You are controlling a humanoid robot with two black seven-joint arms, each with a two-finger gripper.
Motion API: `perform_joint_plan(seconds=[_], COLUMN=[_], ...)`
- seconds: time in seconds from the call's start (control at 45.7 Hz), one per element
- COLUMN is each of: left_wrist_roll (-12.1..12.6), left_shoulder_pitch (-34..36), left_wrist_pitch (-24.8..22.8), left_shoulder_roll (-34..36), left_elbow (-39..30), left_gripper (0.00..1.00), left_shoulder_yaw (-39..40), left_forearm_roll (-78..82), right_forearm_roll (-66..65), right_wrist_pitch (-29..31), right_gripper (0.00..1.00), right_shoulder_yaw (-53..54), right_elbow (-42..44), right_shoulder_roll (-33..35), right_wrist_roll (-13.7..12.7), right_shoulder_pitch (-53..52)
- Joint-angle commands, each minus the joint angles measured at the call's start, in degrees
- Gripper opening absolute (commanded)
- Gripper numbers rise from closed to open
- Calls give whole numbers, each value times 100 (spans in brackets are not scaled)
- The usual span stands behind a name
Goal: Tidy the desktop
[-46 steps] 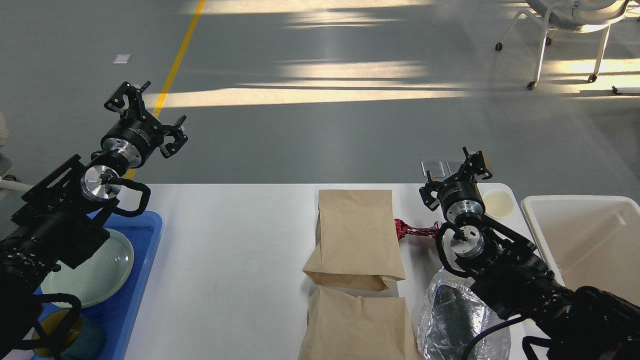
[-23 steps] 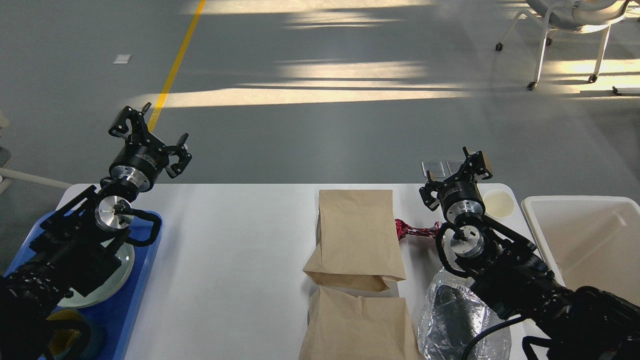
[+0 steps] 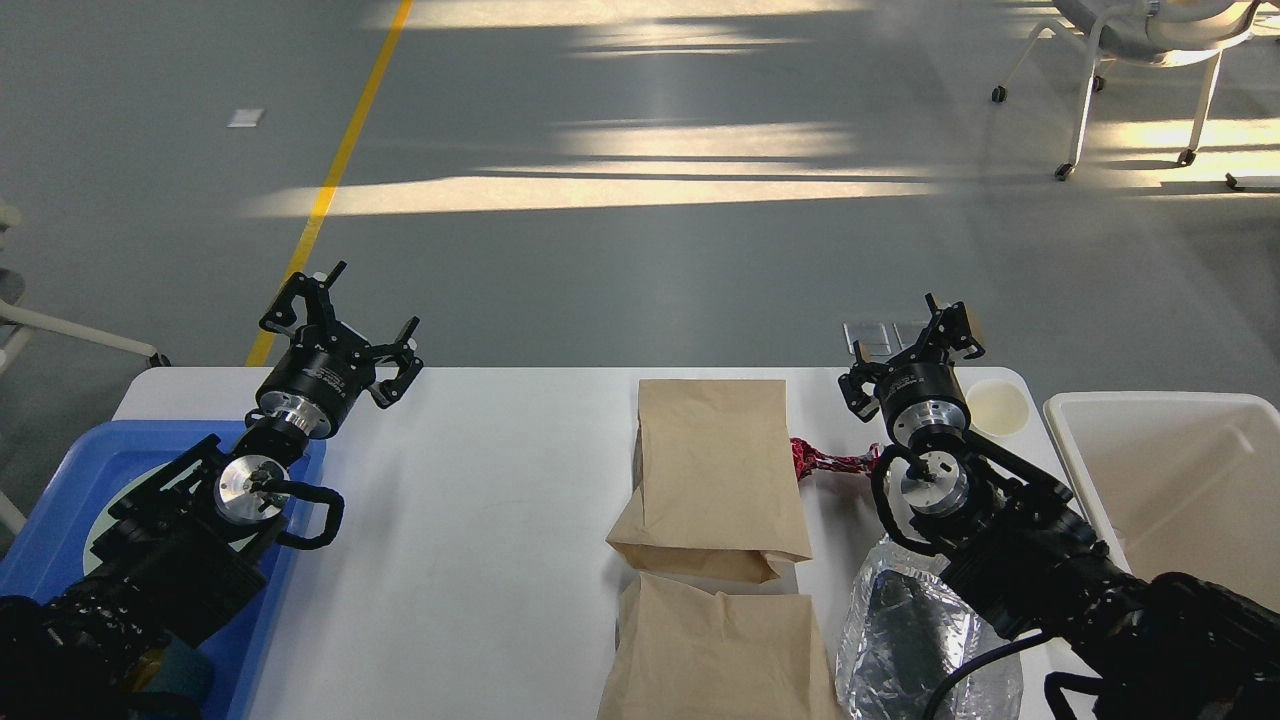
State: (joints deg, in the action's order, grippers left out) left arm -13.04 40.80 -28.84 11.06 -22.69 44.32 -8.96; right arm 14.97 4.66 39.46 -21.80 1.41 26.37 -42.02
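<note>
The white desktop [image 3: 470,500] fills the lower view. Two brown paper bags lie on it, one in the middle [image 3: 715,470] and one at the front edge [image 3: 715,650]. A crumpled red wrapper [image 3: 825,460] lies right of the upper bag. A clear plastic bag [image 3: 900,630] lies at the front right, partly under my right arm. My left gripper [image 3: 345,325] is open and empty over the table's far left edge. My right gripper [image 3: 915,345] is open and empty above the far right of the table, just beyond the wrapper.
A blue tray [image 3: 60,510] with a pale green plate sits at the left, mostly under my left arm. An off-white bin [image 3: 1150,410] stands at the right. A small cream round lid [image 3: 997,406] lies near the far right corner.
My left arm has come down and to the right, from high over the floor to just over the table's far left edge. The right arm has not moved.
</note>
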Motion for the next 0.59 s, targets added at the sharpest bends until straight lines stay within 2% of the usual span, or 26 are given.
perform_joint_plan(seconds=[0.0, 0.044, 0.109, 0.372, 0.569], left_wrist_roll=[-58, -119, -356, -1788, -1842], left_shoulder_pitch=[-2, -20, -55, -266, -284], left_wrist_pitch=[-25, -25, -34, -227, -227], left_shoulder_roll=[11, 2, -16, -148, -148], left_elbow=[2, 2, 2, 2, 2], left_gripper=[96, 96, 96, 96, 96], left_shoulder_yaw=[-46, 7, 7, -20, -55], left_forearm_roll=[26, 26, 26, 26, 26], right_forearm_roll=[-3, 5, 5, 5, -3], right_wrist_pitch=[0, 0, 0, 0, 0], right_gripper=[100, 100, 100, 100, 100], right_shoulder_yaw=[0, 0, 0, 0, 0], right_elbow=[0, 0, 0, 0, 0], right_shoulder_roll=[0, 0, 0, 0, 0], right_wrist_roll=[0, 0, 0, 0, 0], right_shoulder_pitch=[1, 1, 1, 1, 1])
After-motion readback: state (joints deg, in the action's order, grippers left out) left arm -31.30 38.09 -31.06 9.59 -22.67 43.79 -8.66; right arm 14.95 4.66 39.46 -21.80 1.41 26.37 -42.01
